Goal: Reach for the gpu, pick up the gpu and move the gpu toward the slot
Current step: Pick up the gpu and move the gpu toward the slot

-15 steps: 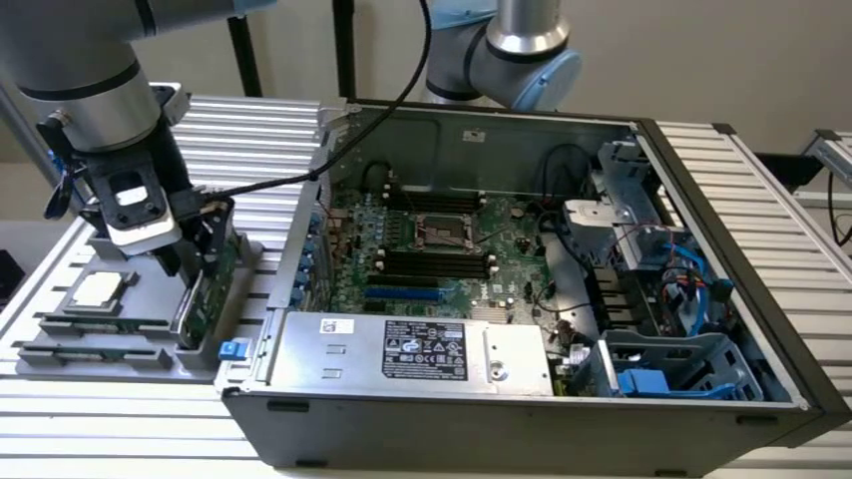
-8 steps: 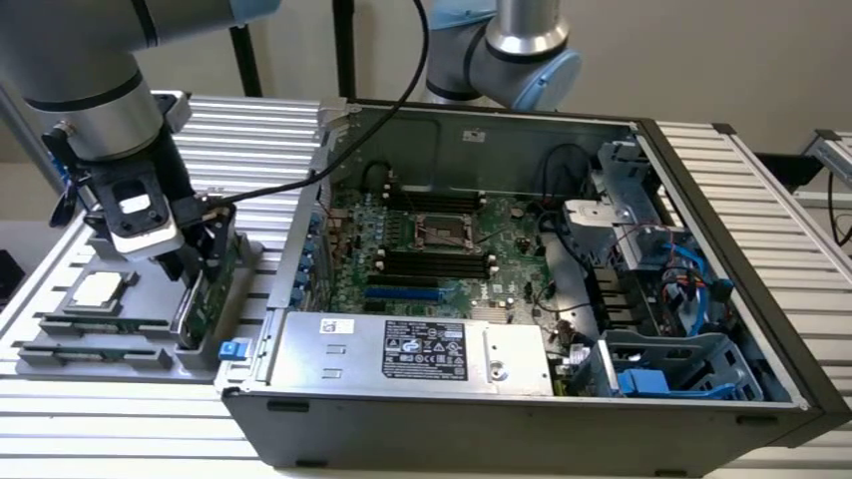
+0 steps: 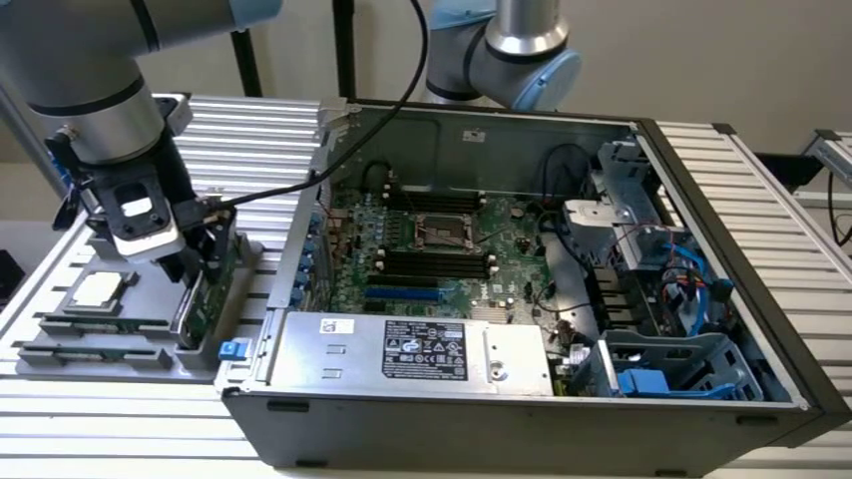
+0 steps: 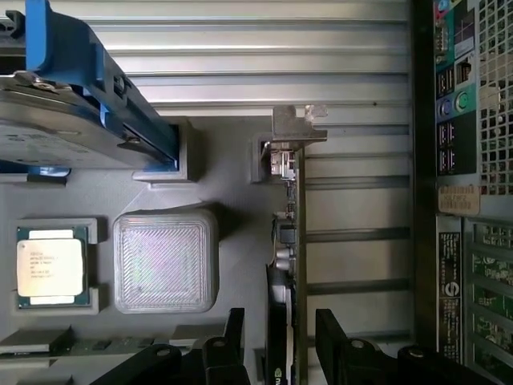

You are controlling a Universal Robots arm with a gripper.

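Well, at the exterior view's left the gpu [image 3: 199,302] stands on edge in a grey tray [image 3: 120,361], the tool [image 4: 280,341] astride it, jaws apart, not yet clamped. Likely light, stiff, fragile: grip the flat board faces. Rightward, the open case [image 3: 533,429].

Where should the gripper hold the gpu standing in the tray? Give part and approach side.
Pinch the gpu across its two flat faces at the upper long edge, away from the silver bracket. Come straight down: it stands on edge in the grey tray, so only that edge is free. The open gripper straddles it.
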